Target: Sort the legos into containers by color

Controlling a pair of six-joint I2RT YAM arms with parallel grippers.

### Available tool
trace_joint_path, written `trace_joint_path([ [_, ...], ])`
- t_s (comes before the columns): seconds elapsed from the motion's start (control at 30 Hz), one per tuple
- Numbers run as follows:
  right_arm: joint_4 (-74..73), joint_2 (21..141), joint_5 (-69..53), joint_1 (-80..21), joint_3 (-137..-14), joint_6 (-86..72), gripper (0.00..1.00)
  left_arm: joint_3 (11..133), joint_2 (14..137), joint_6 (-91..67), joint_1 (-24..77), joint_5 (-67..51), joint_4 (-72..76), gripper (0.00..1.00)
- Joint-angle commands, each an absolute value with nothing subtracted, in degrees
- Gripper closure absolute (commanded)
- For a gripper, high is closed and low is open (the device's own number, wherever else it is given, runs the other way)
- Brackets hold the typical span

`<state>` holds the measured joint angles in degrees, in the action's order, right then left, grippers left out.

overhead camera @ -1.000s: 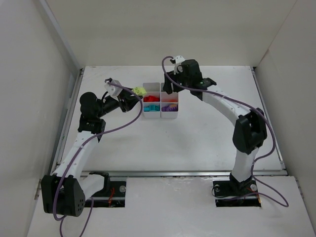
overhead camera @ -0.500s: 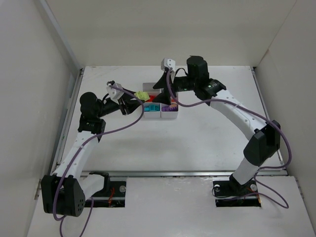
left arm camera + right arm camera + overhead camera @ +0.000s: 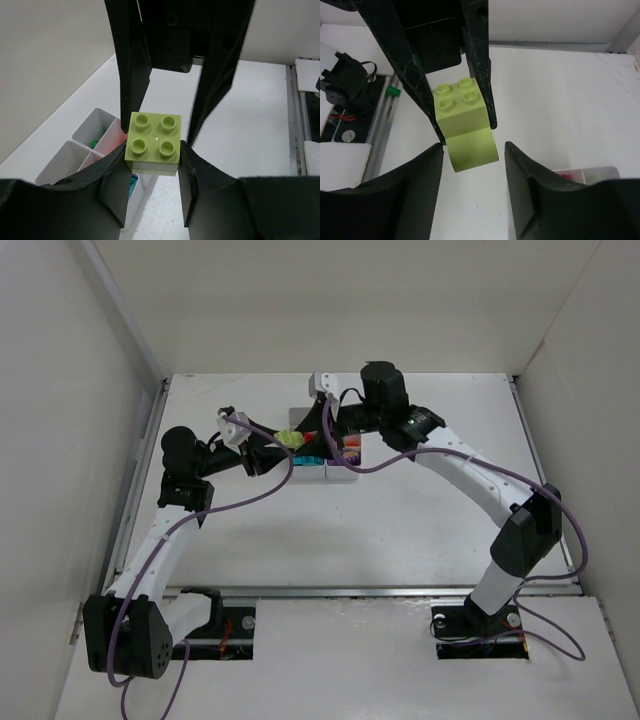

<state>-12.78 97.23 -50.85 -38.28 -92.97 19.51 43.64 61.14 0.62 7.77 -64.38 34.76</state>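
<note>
A yellow-green lego stack (image 3: 291,438) hangs above the table just left of the white six-compartment container (image 3: 340,473). My left gripper (image 3: 283,444) is shut on it. In the left wrist view the studded brick (image 3: 153,142) sits between my pads (image 3: 116,192). My right gripper (image 3: 306,435) faces it from the other side, open. In the right wrist view its fingers (image 3: 415,190) flank the stack's lower brick (image 3: 470,147) with small gaps. The container holds red (image 3: 350,443) and teal (image 3: 308,460) legos; both grippers hide most of it.
White enclosure walls stand close on the left, back and right. A metal rail (image 3: 370,591) runs along the table's near edge. Part of the container (image 3: 95,132) shows below the left gripper, and a corner of it (image 3: 592,172) shows in the right wrist view.
My right arm has swung left from over the container, and its open fingers now sit around the stack. My left gripper has moved slightly right with the stack.
</note>
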Motion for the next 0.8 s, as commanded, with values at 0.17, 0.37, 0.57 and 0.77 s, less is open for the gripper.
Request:
trace_joint_path([
  [0.17, -11.9, 95.2, -50.6, -38.4, -95.4, 22.1, 0.65, 46.1, 60.4, 0.4, 7.6, -68.5, 37.1, 1.00],
  [0.37, -12.4, 94.0, -50.6, -38.4, -94.3, 23.2, 0.84, 46.1, 60.4, -0.2, 7.6, -69.0, 37.1, 0.72],
  [0.57, -12.4, 92.7, -48.2, -38.4, -92.1, 24.4, 0.89, 46.1, 60.4, -0.2, 7.6, -70.3, 37.1, 0.19],
  [0.77, -12.9, 91.5, -46.1, -38.4, -89.3, 25.7, 0.89, 48.9, 60.4, -0.7, 7.6, -69.8, 37.1, 0.26],
])
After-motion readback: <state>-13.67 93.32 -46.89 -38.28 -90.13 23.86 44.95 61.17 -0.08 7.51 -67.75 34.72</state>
